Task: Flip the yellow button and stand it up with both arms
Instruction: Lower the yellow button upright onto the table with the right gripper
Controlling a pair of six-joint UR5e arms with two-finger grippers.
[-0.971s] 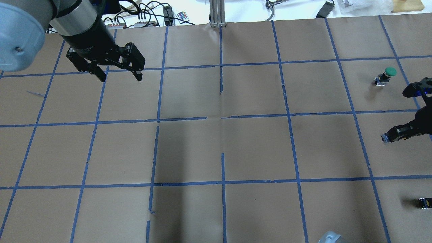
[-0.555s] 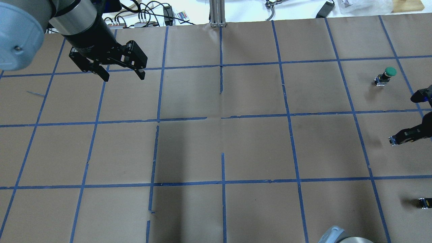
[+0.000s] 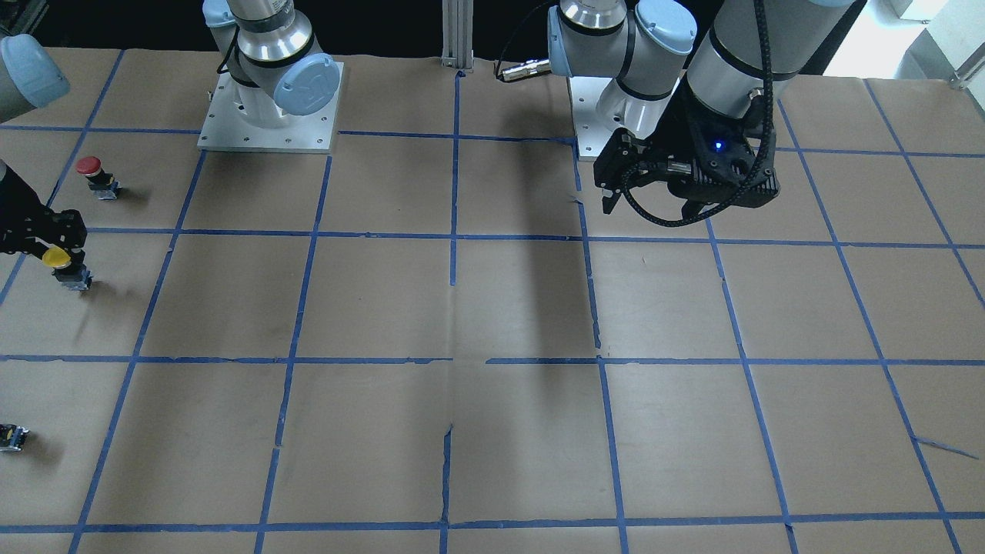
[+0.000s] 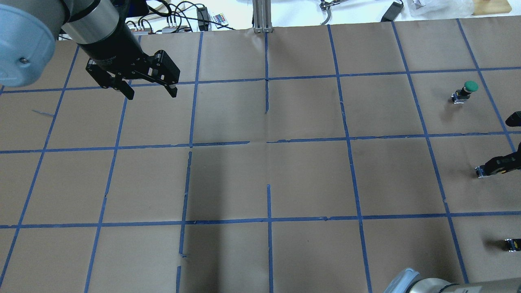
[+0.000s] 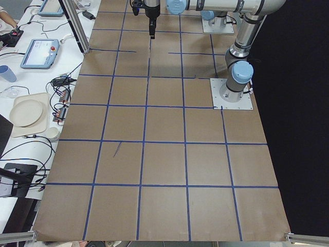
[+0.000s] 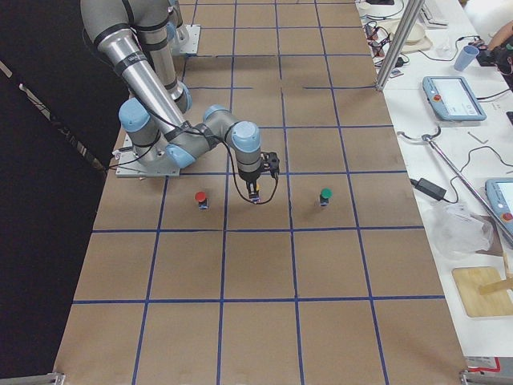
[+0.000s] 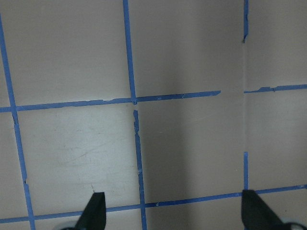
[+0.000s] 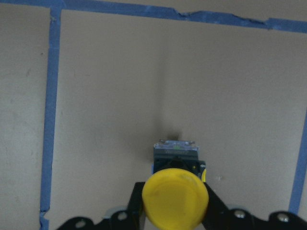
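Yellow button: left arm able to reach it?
Doubtful: the right fingers clamp the yellow button at the table's far right edge; the open left gripper hangs far across, though nothing lies between.

No readable text, label, brand, number or sign in any view

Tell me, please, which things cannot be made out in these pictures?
- Front-facing view: the left edge cuts off the right hand.
- Overhead view: the yellow button shows only its base; the right hand covers its cap.
- Right wrist view: the cap hides whether the base touches the table.
- Left wrist view: the left hand shows only fingertips at the bottom edge.
- Any view: the small dark part is too small to identify.
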